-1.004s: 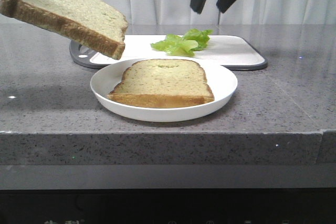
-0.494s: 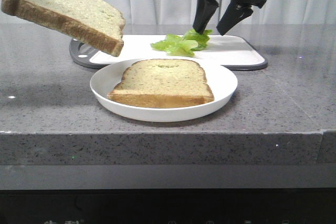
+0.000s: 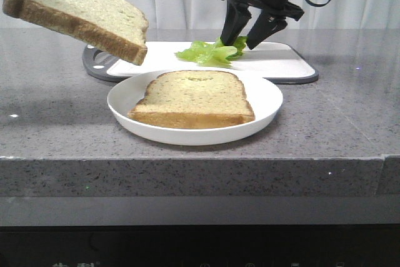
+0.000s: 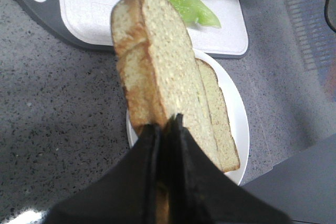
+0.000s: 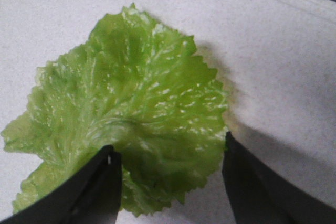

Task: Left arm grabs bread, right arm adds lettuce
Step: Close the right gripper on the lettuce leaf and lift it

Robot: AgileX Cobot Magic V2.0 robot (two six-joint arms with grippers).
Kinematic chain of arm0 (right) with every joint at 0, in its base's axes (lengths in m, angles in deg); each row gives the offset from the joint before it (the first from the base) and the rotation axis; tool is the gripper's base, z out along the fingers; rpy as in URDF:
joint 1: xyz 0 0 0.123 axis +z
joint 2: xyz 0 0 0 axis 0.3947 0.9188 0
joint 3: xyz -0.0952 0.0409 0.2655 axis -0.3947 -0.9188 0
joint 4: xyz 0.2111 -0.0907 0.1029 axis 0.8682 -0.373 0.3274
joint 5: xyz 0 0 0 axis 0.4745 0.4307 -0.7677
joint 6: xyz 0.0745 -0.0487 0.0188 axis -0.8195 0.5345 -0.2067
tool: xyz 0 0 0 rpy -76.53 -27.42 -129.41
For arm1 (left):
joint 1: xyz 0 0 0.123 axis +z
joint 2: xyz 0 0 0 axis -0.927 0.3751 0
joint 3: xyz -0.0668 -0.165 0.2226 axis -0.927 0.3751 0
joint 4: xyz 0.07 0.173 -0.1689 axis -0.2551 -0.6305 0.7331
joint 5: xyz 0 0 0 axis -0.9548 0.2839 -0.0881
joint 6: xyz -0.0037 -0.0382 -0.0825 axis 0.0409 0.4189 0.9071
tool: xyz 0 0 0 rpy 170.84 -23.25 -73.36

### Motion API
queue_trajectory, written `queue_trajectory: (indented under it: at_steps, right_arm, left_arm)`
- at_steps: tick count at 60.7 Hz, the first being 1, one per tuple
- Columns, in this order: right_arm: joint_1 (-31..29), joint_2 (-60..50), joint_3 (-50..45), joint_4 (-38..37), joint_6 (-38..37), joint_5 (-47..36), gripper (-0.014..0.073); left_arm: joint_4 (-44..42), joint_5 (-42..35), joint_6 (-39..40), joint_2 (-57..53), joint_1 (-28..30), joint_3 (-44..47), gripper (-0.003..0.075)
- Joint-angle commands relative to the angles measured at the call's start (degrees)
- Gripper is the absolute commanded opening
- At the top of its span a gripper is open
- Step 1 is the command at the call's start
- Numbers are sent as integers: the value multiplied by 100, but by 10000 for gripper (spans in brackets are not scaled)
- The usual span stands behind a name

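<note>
Gripping the bread (image 3: 78, 17) by its rear edge, the left end effector (image 4: 165, 129) has its fingers clamped on the slice, which hangs tilted in the air to the left of the white plate (image 3: 269, 101); a 2nd slice (image 3: 194, 98) lies flat on that plate on the grey bench (image 3: 56, 117); the right end effector (image 3: 242, 37) stands with its fingers apart, astride the rear edge of the lettuce (image 3: 206, 52), which lies on the white cutting board (image 3: 281, 60) behind the plate.

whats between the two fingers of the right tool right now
The rear edge of the lettuce, lying on the white cutting board. The right wrist view shows the open right tool straddling it.
</note>
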State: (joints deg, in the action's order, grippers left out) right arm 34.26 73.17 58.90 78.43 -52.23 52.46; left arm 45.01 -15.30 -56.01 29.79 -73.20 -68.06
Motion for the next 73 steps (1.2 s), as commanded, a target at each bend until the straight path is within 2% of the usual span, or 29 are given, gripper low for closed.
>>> queue_trajectory:
  at_steps: [1, 45, 51, 64, 73]
  right_arm:
    - [-30, -336, 198, 240, 90, -218, 432]
    - [-48, -336, 198, 507, 32, -20, 421]
    - [-48, -336, 198, 507, 32, 3, 346]
    - [-48, -336, 198, 507, 32, 69, 76]
    - [-48, -336, 198, 507, 32, 107, -42]
  left_arm:
    - [317, -169, -15, -187, 14, -130, -19]
    - [317, -229, -15, -187, 14, -130, -19]
    - [317, -229, -15, -187, 14, -130, -19]
    - [317, -229, -15, -187, 14, -130, -19]
    - [317, -229, -15, -187, 14, -130, -19]
